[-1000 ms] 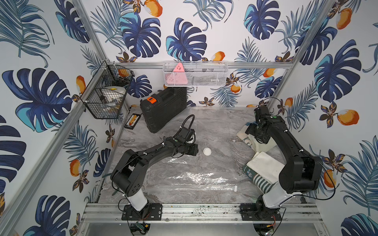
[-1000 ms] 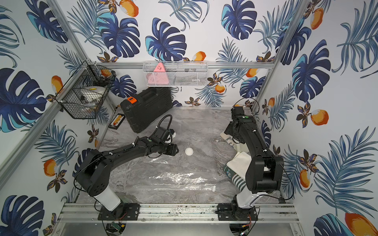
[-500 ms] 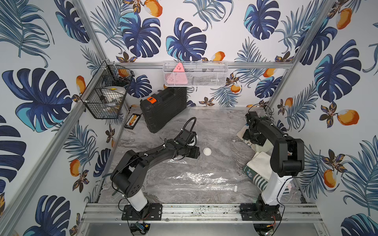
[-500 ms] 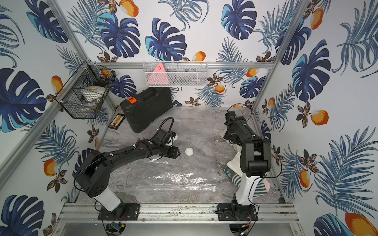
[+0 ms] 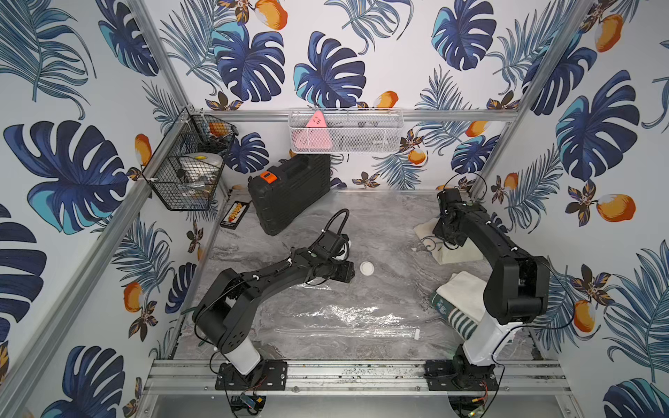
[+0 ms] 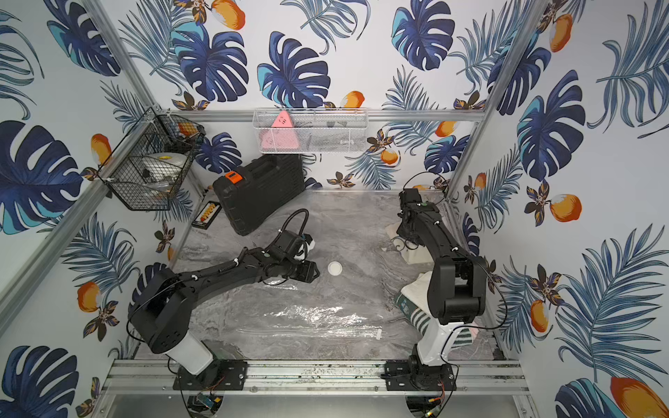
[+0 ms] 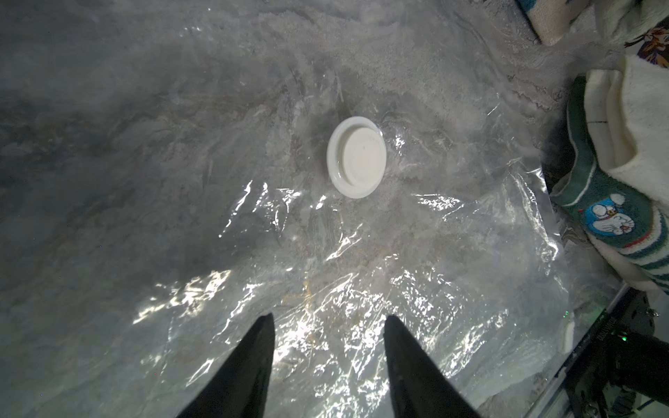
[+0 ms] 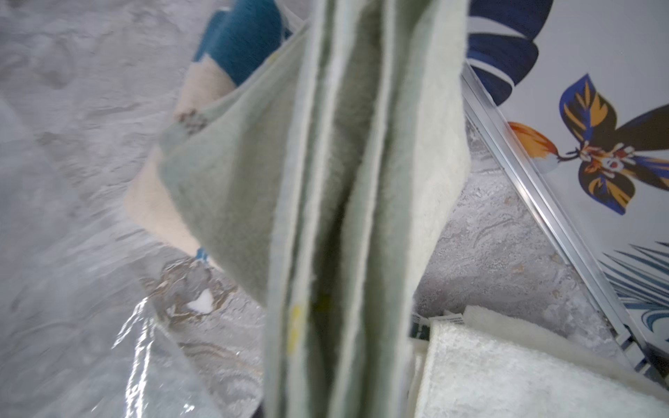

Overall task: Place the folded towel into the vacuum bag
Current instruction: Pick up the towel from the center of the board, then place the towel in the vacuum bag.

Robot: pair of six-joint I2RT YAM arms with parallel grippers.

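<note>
Grasp stage. The right gripper [image 5: 443,237], its jaws hidden by folds, seemingly pinches the folded towel [image 8: 344,217] at the worktop's [image 5: 380,217] far right, outside the flat vacuum bag [image 5: 344,318]. The left gripper [image 7: 327,325] hovers over the bag, jaws spread. Next, judged: open the bag's mouth and carry the towel in.

You see a grey marble table [image 5: 383,220] | flat on it: clear plastic bag [image 5: 344,315] | back: black case [image 5: 289,197] | right: folded towels [image 5: 461,295]
</note>
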